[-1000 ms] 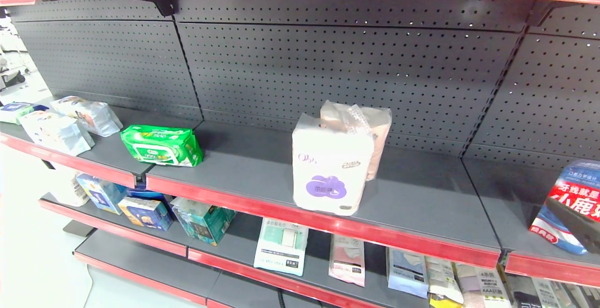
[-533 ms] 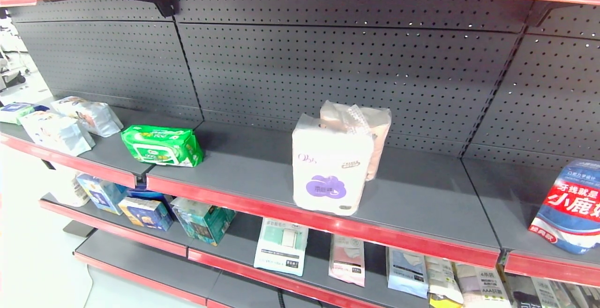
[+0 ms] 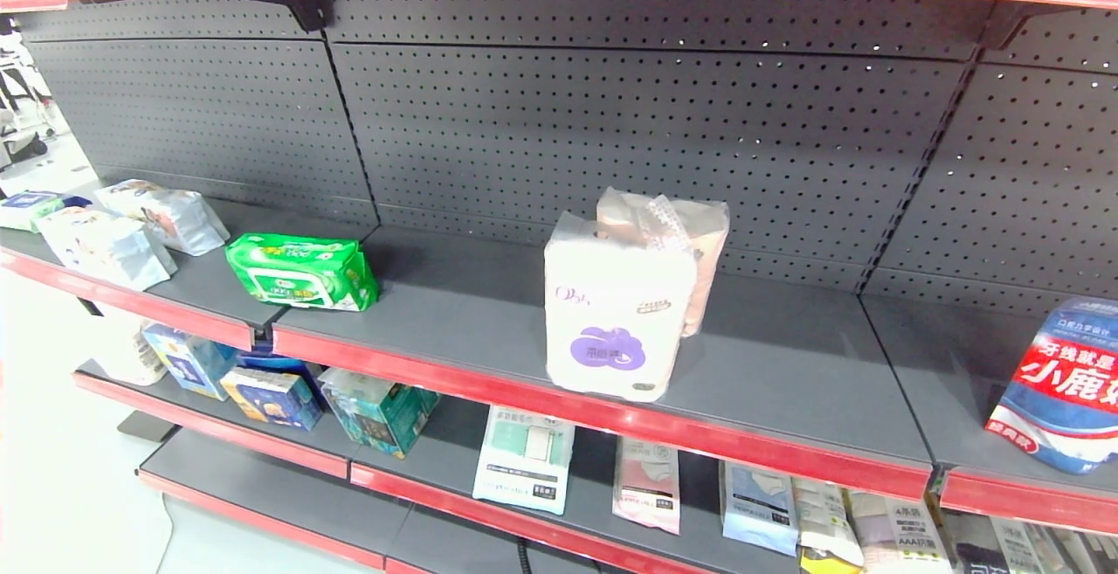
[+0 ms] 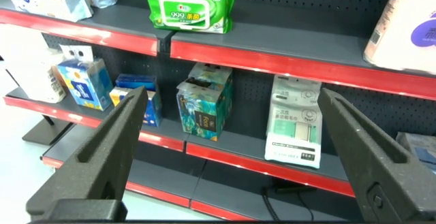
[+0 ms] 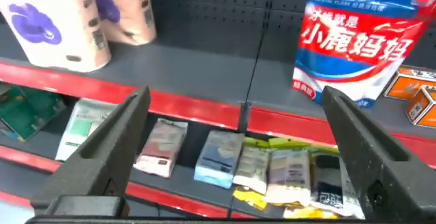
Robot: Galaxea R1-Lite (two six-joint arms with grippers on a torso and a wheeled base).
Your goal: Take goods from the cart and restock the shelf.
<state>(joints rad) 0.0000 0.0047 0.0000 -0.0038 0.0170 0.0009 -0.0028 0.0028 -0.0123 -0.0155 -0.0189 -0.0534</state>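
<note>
Dark red-edged shelf (image 3: 786,373) holds a white-and-purple toilet paper pack (image 3: 616,312) at its middle, a blue-and-red bag (image 3: 1061,382) far right and a green wet wipes pack (image 3: 301,271) left. Left gripper (image 4: 231,163) and right gripper (image 5: 231,163) both gape wide, empty.

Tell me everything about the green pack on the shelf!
The green pack is a soft, shiny plastic packet, bright green with a white label on its front. It looks plump and full. It rests on its long side on the dark grey shelf, close to the red front edge. Only the shelf touches it; the white bags beside it sit apart.
</note>
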